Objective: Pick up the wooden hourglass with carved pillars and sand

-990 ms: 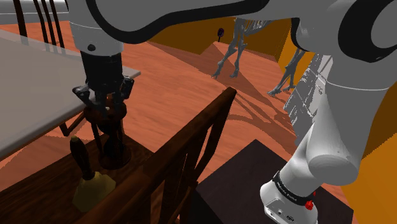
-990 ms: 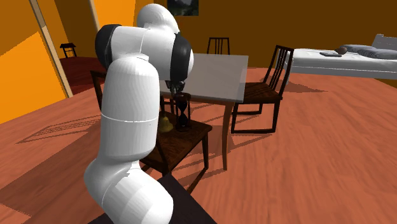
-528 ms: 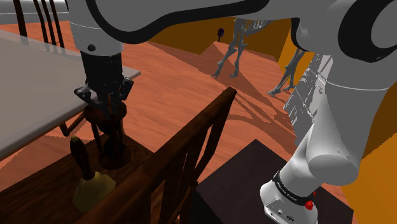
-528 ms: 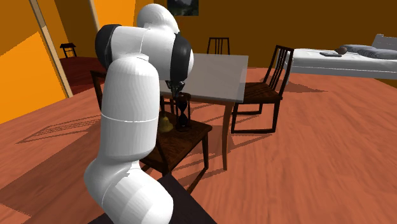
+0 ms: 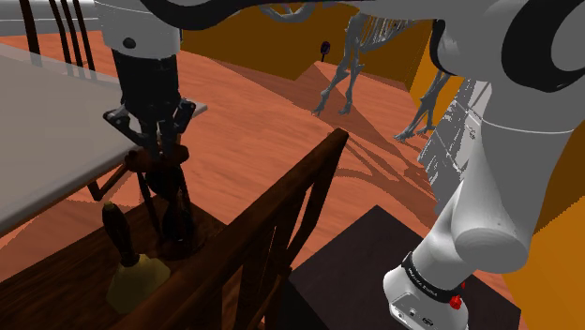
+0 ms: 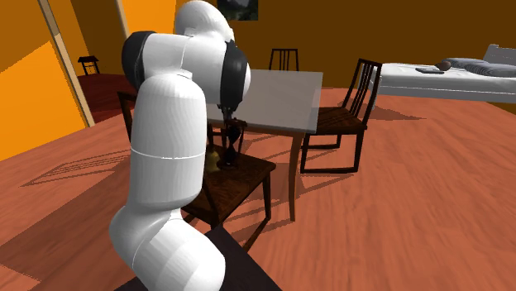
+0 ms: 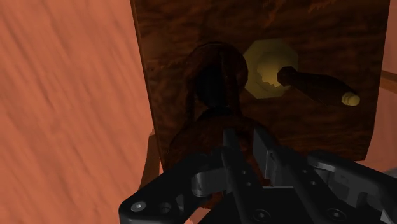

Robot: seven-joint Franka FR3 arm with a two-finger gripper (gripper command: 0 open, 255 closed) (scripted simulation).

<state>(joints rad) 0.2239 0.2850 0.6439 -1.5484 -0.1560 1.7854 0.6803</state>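
Clamping wooden hourglass (image 5: 169,202) top, jaws are holding it leaning over chair seat (image 7: 331,32); slipping grip risking toppling onto brass bell (image 5: 136,272), lower left.

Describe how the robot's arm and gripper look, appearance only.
The arm is made of thick, rounded white links with dark bands at the joints. Near its base sit a black ring with small white lettering and a red button. The gripper is all black, blocky, with small round screw holes on its body.
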